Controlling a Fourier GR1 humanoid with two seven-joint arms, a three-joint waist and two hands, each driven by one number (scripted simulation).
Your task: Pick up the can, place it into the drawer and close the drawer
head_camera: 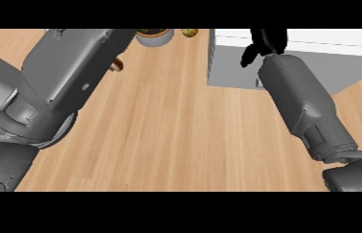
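Observation:
The drawer (233,71) is a white box with a grey side, at the counter's back right. My right hand (271,41) is over its near left part, with the thumb (247,58) hanging over the rim. The top edge of the view cuts off the hand's upper part. No can shows anywhere; I cannot tell whether the hand hides one. My left forearm (67,78) runs from the lower left up to the top edge, and its hand is out of view.
A small brown thing (117,65) peeks out beside the left forearm; what it is I cannot tell. A grey pot with a plant (155,37) and a small yellow-green object (188,33) stand at the back. Bare wooden counter (176,131) spreads between the arms.

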